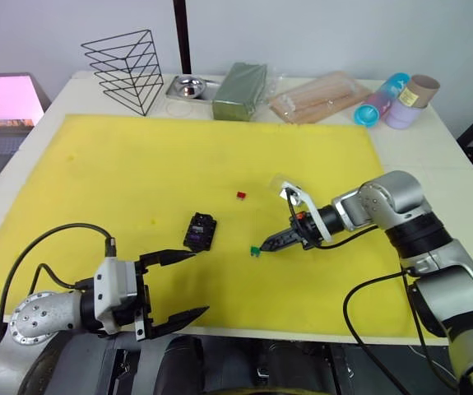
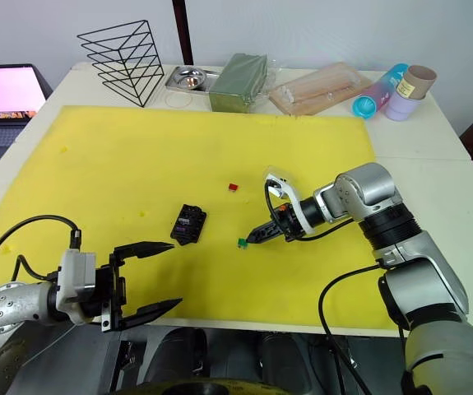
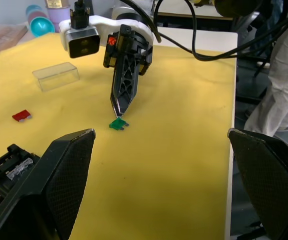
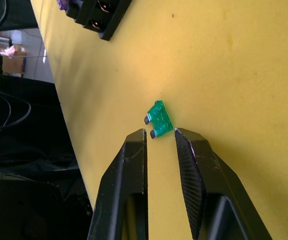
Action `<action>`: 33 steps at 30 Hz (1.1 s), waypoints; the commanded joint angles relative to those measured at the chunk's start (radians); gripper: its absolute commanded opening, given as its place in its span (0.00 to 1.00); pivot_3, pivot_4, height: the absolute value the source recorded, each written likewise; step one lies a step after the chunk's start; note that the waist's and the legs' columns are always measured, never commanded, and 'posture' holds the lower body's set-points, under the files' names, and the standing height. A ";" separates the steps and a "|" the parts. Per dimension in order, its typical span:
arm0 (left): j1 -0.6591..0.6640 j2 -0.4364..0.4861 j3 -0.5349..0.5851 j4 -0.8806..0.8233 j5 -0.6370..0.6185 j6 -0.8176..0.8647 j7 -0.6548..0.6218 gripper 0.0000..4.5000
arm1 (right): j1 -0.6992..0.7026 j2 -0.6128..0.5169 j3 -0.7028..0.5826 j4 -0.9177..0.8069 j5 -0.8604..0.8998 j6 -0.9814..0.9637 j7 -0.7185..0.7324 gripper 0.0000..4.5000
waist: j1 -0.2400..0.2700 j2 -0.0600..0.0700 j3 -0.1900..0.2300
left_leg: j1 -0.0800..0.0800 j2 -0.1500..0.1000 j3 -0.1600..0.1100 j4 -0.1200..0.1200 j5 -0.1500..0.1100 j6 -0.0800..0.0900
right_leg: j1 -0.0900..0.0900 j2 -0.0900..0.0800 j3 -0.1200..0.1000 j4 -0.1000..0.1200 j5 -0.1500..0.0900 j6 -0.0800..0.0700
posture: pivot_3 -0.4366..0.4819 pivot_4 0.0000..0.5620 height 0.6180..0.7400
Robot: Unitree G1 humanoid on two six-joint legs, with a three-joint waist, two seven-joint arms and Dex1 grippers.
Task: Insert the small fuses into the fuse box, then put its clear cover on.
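The tiny green plastic blade fuse (image 4: 160, 119) lies flat on the yellow foam mat (image 1: 137, 164), near the small black slotted fuse box (image 1: 200, 231), probably awaiting a pinch: the right gripper (image 4: 160, 137), arm stretched low, hovers narrowly parted just beside it. The left gripper (image 1: 173, 284) waits spread wide, holding nothing

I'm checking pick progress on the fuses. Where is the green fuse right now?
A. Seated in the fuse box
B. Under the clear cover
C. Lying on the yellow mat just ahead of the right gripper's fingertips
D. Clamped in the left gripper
C: the green fuse lies flat on the yellow mat, just beyond the slightly parted tips of the right gripper, not yet gripped.
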 commanded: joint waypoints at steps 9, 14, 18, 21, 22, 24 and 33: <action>0.001 0.008 0.001 -0.022 -0.007 -0.003 -0.005 1.00 | -0.028 0.025 0.015 0.042 -0.057 -0.044 0.059 0.20 | 0.000 0.000 0.000 | 0.000 0.000 0.000 0.000 0.000 0.000 | 0.000 0.000 0.000 0.000 0.000 0.000 | 0.48 0.27 1.00; 0.002 0.007 0.001 -0.025 -0.006 -0.003 -0.002 1.00 | -0.041 0.046 0.009 0.056 -0.050 -0.016 0.085 0.20 | -0.003 0.000 0.000 | 0.000 0.000 0.000 0.000 0.000 0.000 | 0.000 0.000 0.000 0.000 0.000 0.000 | 0.48 0.27 1.00; 0.002 0.006 0.004 -0.027 -0.006 -0.002 0.002 1.00 | -0.043 0.056 0.011 0.065 -0.061 -0.015 0.091 0.20 | -0.001 0.000 0.000 | 0.000 0.000 0.000 0.000 0.000 0.000 | 0.000 0.000 0.000 0.000 0.000 0.000 | 0.48 0.27 1.00; 0.005 0.005 0.001 -0.032 -0.003 -0.002 0.006 1.00 | -0.043 0.067 0.011 0.075 -0.067 -0.018 0.094 0.20 | -0.001 0.000 0.000 | 0.000 0.000 0.000 0.000 0.000 0.000 | 0.000 0.000 0.000 0.000 0.000 0.000 | 0.48 0.27 1.00; 0.005 0.004 0.000 -0.033 -0.003 -0.002 0.008 1.00 | -0.043 0.071 0.011 0.079 -0.070 -0.019 0.094 0.20 | -0.002 0.000 0.000 | 0.000 0.000 0.000 0.000 0.000 0.000 | 0.000 0.000 0.000 0.000 0.000 0.000 | 0.48 0.27 1.00; 0.004 0.004 -0.001 -0.034 -0.003 -0.001 0.011 1.00 | -0.042 0.076 0.015 0.087 -0.076 -0.023 0.097 0.20 | -0.002 0.000 0.000 | 0.000 0.000 0.000 0.000 0.000 0.000 | 0.000 0.000 0.000 0.000 0.000 0.000 | 0.48 0.27 1.00; 0.004 0.004 -0.005 -0.034 -0.001 -0.003 0.016 1.00 | -0.039 0.093 0.015 0.108 -0.101 -0.030 0.096 0.01 | -0.003 0.000 0.000 | 0.000 0.000 0.000 0.000 0.000 0.000 | 0.000 0.000 0.000 0.000 0.000 0.000 | 0.48 0.27 1.00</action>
